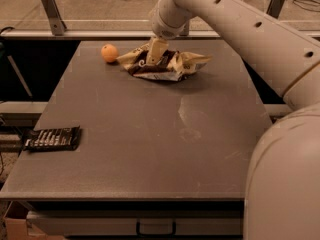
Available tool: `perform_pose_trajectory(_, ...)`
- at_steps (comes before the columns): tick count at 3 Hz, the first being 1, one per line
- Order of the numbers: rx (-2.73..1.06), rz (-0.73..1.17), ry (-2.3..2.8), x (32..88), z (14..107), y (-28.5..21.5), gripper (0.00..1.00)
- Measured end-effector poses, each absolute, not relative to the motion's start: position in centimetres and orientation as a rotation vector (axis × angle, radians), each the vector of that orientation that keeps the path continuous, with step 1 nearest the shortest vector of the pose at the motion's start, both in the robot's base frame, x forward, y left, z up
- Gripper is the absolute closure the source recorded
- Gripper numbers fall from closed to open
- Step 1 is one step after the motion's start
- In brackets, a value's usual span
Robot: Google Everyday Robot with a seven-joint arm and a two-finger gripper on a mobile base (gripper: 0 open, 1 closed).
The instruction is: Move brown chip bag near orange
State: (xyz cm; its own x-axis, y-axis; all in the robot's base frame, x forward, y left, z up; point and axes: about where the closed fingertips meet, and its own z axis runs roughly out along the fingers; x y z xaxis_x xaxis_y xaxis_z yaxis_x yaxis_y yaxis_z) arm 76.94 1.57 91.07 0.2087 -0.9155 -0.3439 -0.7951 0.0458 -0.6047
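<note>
Looking at the far end of the table [150, 149], around twelve o'clock: got the gripper [157, 54] down on top of the brown chip bag [172, 69], hanging off the white arm [240, 19] sweeping in from two o'clock. It's wide open, not gripping the bag; can't tell whether it's touching it. Finding the bag crumpled and lying flat, with the orange [109, 53] just beside at its nine o'clock, barely apart. Over at eight o'clock, well apart, spotting a black snack-bar wrapper [53, 138] by the table's edge.
</note>
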Motion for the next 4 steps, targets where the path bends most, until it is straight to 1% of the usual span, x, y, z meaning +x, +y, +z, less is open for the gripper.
perform_pose_trajectory(1, -1.705, -0.168, 1.607, 76.5, 94.6, 0.3, 0.0)
perform_pose_trajectory(2, -1.625, -0.065, 1.592, 73.5, 100.8, -3.5, 0.0)
perform_pose_trajectory(3, -1.517, 0.077, 1.619, 69.2, 105.6, -9.0, 0.0)
perform_pose_trajectory(4, -1.506, 0.125, 1.601, 68.1, 106.9, -9.3, 0.0)
